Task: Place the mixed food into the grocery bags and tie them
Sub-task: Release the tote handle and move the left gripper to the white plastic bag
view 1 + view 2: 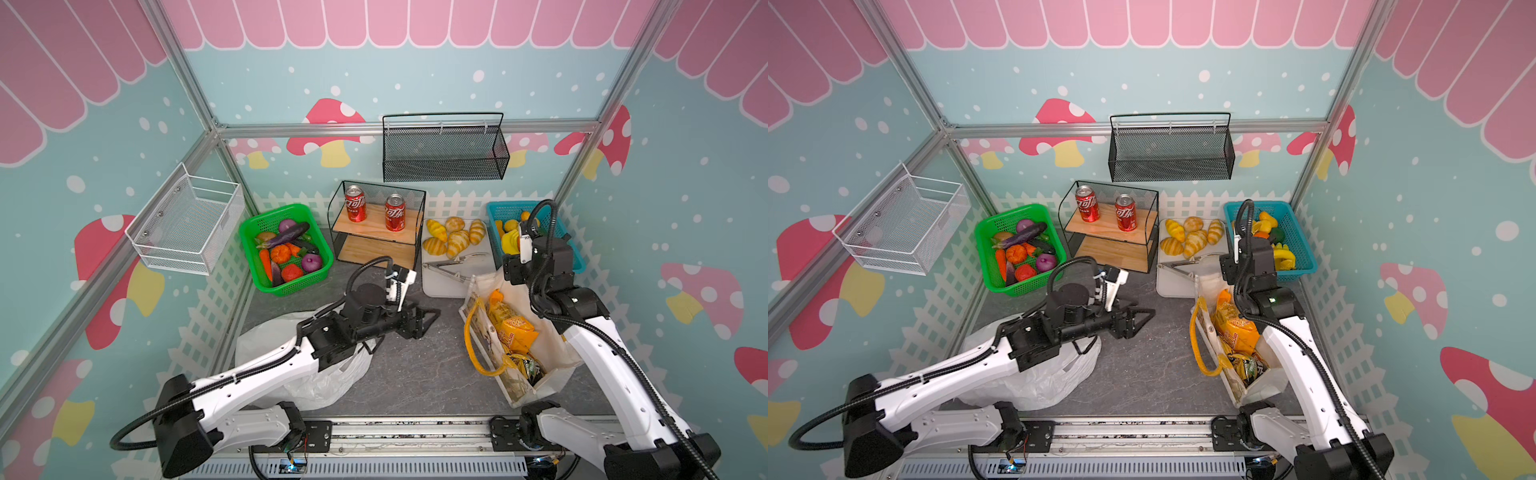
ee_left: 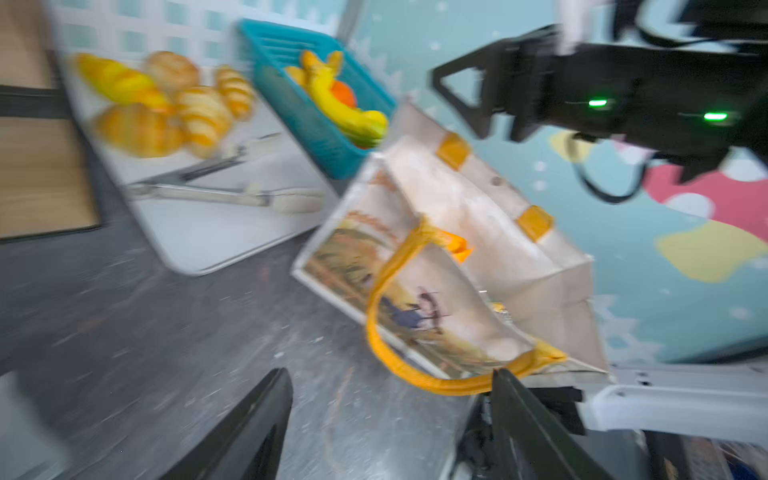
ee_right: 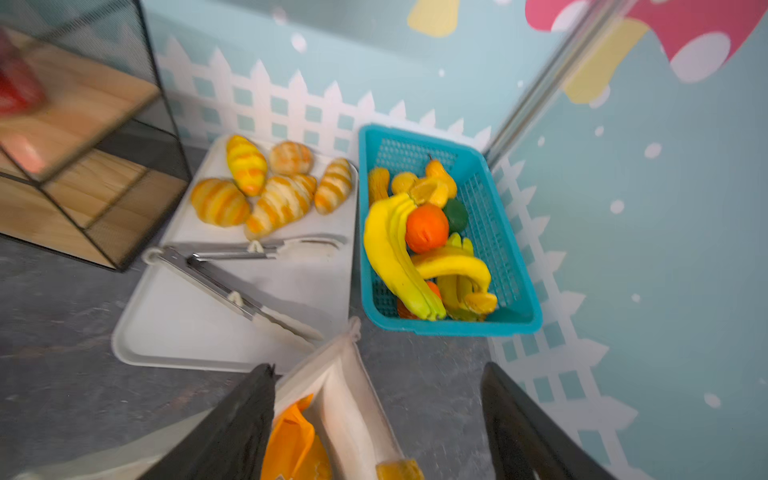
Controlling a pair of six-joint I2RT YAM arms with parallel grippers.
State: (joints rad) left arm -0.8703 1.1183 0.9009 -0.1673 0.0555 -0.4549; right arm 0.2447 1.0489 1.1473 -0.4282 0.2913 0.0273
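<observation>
The cream tote (image 1: pixel 555 368) stands open at the right with yellow-orange snack packets (image 1: pixel 515 332) inside and its yellow handle (image 2: pixel 382 332) drooping over the front. My right gripper (image 3: pixel 378 395) hangs open just above the tote's far rim (image 3: pixel 345 395), holding nothing. My left gripper (image 1: pixel 428 316) is open and empty over the bare tabletop between the two bags, both fingertips well short of the handle loop. The white plastic bag (image 1: pixel 332 382) lies crumpled under the left arm. Toy vegetables (image 1: pixel 286 249) fill the green basket (image 1: pixel 249 232) at the back left.
At the back stand a wire shelf (image 1: pixel 376 232) with two red cans, a white tray (image 1: pixel 444 282) with croissants and tongs, and a blue basket (image 1: pixel 494 212) of fruit behind the right wrist. Wire baskets hang on the left wall (image 1: pixel 187 224) and back wall (image 1: pixel 444 149).
</observation>
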